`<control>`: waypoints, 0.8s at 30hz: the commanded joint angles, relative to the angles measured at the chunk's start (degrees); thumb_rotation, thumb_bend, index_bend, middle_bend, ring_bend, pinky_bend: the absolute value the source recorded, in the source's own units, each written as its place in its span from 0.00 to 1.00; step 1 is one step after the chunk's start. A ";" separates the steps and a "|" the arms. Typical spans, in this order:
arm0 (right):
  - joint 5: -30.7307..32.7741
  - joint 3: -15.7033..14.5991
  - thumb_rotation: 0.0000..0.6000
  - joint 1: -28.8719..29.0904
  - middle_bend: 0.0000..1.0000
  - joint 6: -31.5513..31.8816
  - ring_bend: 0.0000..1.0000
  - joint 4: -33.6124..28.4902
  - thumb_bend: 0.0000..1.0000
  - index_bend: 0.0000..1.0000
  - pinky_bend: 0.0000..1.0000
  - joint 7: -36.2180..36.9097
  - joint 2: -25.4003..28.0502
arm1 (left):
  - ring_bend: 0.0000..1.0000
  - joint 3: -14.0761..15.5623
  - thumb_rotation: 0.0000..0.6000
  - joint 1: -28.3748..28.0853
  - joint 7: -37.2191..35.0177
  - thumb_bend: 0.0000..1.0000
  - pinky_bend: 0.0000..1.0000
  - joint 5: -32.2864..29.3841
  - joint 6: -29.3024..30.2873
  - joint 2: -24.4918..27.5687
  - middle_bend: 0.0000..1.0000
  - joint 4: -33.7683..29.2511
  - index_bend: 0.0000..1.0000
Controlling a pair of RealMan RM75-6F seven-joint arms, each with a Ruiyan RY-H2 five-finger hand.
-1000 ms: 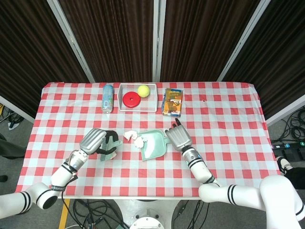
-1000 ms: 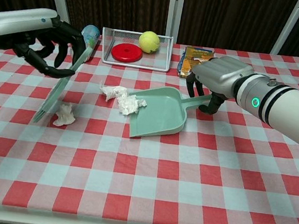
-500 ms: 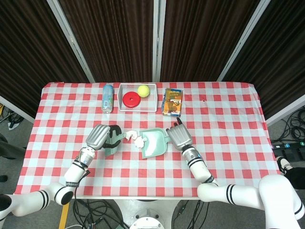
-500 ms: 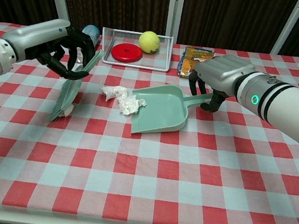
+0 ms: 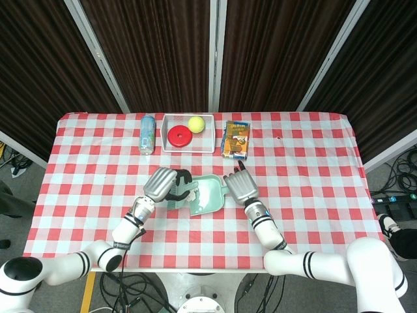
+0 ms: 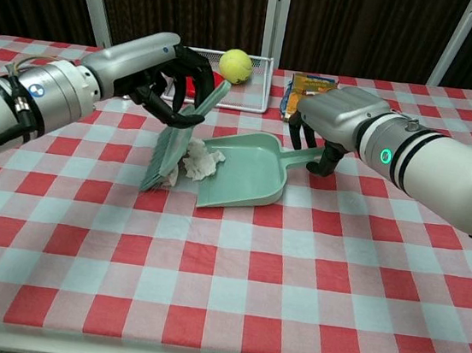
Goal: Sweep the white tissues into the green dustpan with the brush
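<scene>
I am gripping the brush (image 6: 174, 139) in my left hand (image 6: 169, 78), bristles down on the cloth at about nine o'clock of the white tissues (image 6: 199, 160), which are bunched right at the mouth of the green dustpan (image 6: 245, 172). My right hand (image 6: 334, 115) is clenching the pan's handle at three o'clock. To do this well, I am judging that the bristles need to stay low and flat, pushing toward three o'clock, while the right hand is pinning the pan's lip to the tablecloth (image 6: 232, 279) so nothing slips under. The brush is hiding part of the tissues, so I cannot tell how many pieces there are. From overhead, my left hand is covering only part of the brush.
</scene>
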 commanded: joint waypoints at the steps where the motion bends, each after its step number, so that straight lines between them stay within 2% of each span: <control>1: 0.44 0.29 1.00 0.12 0.56 -0.03 0.25 0.47 0.38 0.60 0.09 0.26 -0.37 | 0.57 -0.36 1.00 -1.10 -0.06 0.41 0.85 0.89 -0.18 -1.39 0.54 0.96 0.52; 9: 1.45 1.02 1.00 0.16 0.56 -1.74 0.25 2.25 0.39 0.61 0.09 2.81 -1.41 | 0.57 -1.34 1.00 -2.96 0.05 0.41 0.85 1.82 -0.18 -2.71 0.54 0.42 0.52; 24: -2.21 2.31 1.00 -0.20 0.56 -4.11 0.26 4.19 0.39 0.62 0.09 11.09 -3.93 | 0.57 -1.49 1.00 -3.27 0.60 0.41 0.85 1.94 0.05 -1.00 0.54 -3.25 0.52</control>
